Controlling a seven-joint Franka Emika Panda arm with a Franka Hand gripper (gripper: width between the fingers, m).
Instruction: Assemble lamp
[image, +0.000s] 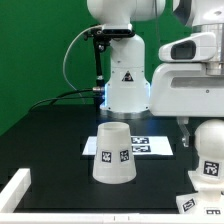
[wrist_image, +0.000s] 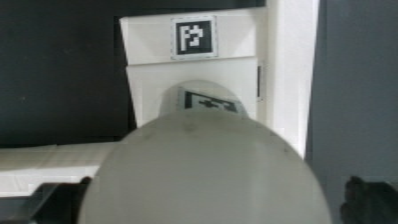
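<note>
Bulb (wrist_image: 205, 170), round head, nearest in wrist view, flanked by fingers (wrist_image: 54, 200) set apart, not yet clamped. Close evenly across head, keeping bulb upright over base (image: 201, 193). Shade (image: 112, 153) mid-counter (image: 50, 140), apart. Arm reaching steeply down at exterior view's right.

The bulb (wrist_image: 205, 170) fills the wrist view, blurred, cut by the picture's edge at 6 o'clock. The gripper's (wrist_image: 205, 205) fingers (wrist_image: 54, 203) show only as dark tips. The shade (image: 112, 153) hides part of the marker board (image: 150, 146).
</note>
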